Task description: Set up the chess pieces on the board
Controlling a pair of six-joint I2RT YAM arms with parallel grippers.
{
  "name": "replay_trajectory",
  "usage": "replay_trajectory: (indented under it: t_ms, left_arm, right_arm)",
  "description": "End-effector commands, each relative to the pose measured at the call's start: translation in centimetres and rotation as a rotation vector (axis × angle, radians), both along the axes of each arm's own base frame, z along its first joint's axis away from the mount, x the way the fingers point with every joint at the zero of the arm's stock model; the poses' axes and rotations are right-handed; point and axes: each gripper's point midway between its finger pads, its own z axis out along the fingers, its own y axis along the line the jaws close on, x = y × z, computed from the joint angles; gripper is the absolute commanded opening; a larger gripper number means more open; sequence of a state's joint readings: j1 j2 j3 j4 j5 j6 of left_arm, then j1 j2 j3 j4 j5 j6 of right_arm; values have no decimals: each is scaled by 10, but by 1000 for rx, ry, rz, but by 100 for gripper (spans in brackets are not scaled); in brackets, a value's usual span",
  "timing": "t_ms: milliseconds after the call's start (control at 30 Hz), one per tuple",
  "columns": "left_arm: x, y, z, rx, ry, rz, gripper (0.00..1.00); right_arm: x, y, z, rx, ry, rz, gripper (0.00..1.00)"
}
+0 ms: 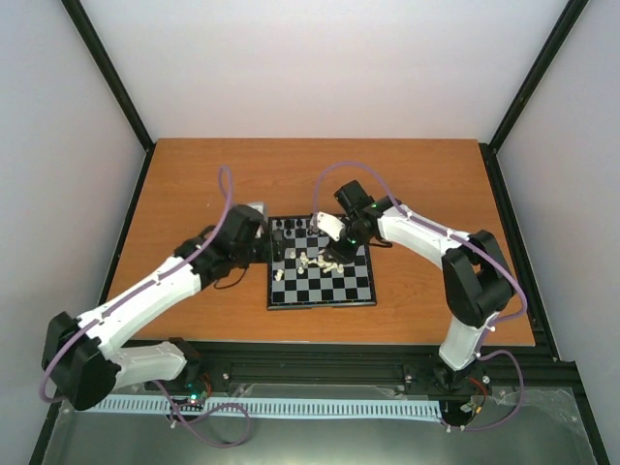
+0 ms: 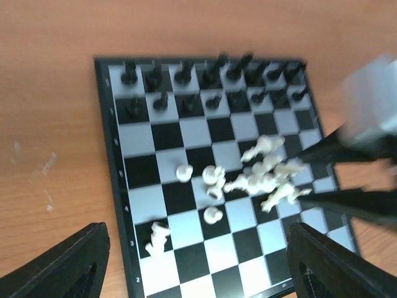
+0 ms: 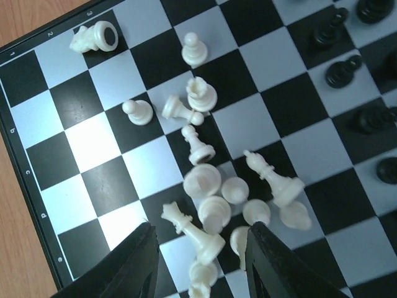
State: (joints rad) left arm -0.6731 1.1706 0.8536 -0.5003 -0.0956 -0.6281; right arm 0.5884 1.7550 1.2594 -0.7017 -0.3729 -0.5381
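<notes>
The board (image 1: 329, 291) lies mid-table. Black chess pieces (image 2: 205, 84) stand in two rows along its far edge. Cream-white chess pieces (image 3: 232, 192) lie toppled in a heap near the board's middle, and one (image 2: 158, 238) lies apart near the left border. My right gripper (image 3: 201, 261) hangs low over the heap, closing, with a fallen white queen (image 3: 195, 233) and smaller pieces between its fingers (image 3: 133, 267). My left gripper (image 2: 198, 267) hovers open above the board's left edge with nothing between its fingers (image 2: 68, 267). In the top view the two grippers (image 1: 274, 244) (image 1: 334, 257) flank the heap.
The board rests on a brown wooden table (image 1: 417, 184) enclosed by pale walls and black corner posts. The right arm's dark fingers (image 2: 353, 180) reach over the board's right side in the left wrist view. A black rail (image 1: 320, 363) runs along the near table edge.
</notes>
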Motion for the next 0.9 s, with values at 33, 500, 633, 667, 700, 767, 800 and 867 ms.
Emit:
replay_trajectory:
  t_ms: [33,500,633,667,700,767,800,867]
  left_arm:
    - [2,49,64,140,-63,45,85]
    - [25,125,46,280,-102,232,93]
    - [24,126,44,286,-95,231,93]
    - [24,126,44,289,-96,231,93]
    - [24,127,44,290,-97,232,93]
    - [24,127,44,294,-98,230,93]
    - [24,127,44,296,-97,229,93]
    - [24,128,43,301,-95,229,93]
  right_arm:
    - [4,19,-6,-33,-43,40,40]
    - [8,35,-33,-103,-24,35,28]
    - [5,35,-36,-114,-16,36,18]
    - [4,35,-35,-113,-15,38,17]
    - [4,35,-34,-111,-16,36,16]
    - [3,35,-30,-106,-17,35,12]
    - [3,36,-28,-100,-18,33,10]
    - [2,37,-21,-82,-21,31,7]
